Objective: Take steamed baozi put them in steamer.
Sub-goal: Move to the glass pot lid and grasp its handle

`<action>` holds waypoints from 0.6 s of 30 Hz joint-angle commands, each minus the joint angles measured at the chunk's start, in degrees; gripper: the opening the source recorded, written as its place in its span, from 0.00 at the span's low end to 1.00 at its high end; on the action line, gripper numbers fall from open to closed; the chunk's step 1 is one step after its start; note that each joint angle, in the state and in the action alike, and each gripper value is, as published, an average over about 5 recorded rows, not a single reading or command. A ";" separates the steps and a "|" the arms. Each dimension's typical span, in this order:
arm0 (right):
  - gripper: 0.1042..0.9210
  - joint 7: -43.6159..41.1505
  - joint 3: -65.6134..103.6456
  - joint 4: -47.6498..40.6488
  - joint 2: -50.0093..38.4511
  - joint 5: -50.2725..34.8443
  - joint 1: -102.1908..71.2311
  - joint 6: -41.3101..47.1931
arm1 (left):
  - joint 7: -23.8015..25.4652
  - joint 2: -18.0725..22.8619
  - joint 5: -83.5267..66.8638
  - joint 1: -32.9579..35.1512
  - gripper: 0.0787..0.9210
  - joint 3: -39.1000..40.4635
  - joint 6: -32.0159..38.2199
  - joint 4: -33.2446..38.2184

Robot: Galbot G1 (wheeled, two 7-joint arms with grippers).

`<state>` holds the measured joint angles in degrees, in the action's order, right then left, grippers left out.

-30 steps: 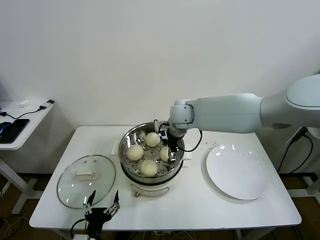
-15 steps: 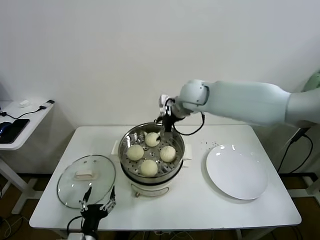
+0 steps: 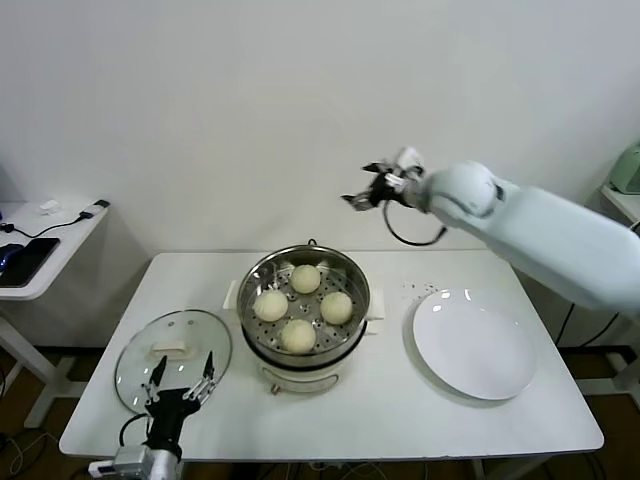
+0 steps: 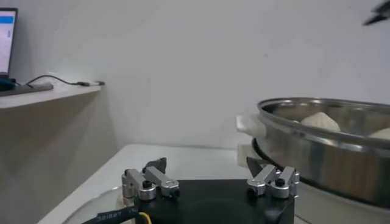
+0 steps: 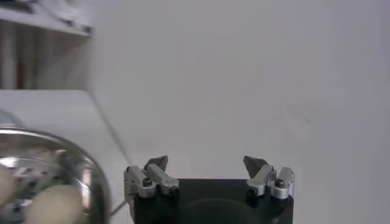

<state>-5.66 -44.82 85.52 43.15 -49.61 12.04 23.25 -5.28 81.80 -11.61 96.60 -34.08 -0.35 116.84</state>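
Several cream-white steamed baozi lie on the perforated floor of the shiny steel steamer, which stands mid-table on its white pot base. My right gripper hangs open and empty, high above and behind the steamer's right side, near the wall. In the right wrist view the right gripper faces the wall, with the steamer and a baozi off to one side. My left gripper is open and empty, low at the table's front-left edge. The left wrist view shows the left gripper beside the steamer.
A round glass lid with a white handle lies flat left of the steamer, just beyond the left gripper. A flat white plate sits bare on the right. A side table with cables stands far left.
My right gripper has let go of a baozi in the steamer, then lifted up and back to the right. The left gripper has risen a little toward the front-left edge.
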 commanded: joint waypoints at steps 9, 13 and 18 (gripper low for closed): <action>0.88 5.44 78.59 12.80 1.33 18.54 -85.27 -24.81 | -0.21 -3.12 -0.13 -2.45 0.88 -1.07 6.26 -4.92; 0.88 5.29 81.19 13.46 8.50 21.02 -91.65 -30.30 | -0.80 -3.20 2.16 -2.37 0.88 -1.28 8.69 -5.41; 0.88 5.36 81.50 13.16 18.31 26.65 -95.62 -38.14 | -2.34 -3.01 7.57 -2.07 0.88 -1.40 11.15 -5.78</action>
<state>-1.08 17.83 95.89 46.01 -32.96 -55.49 1.54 -6.07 79.32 -10.61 94.70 -35.27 5.73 112.41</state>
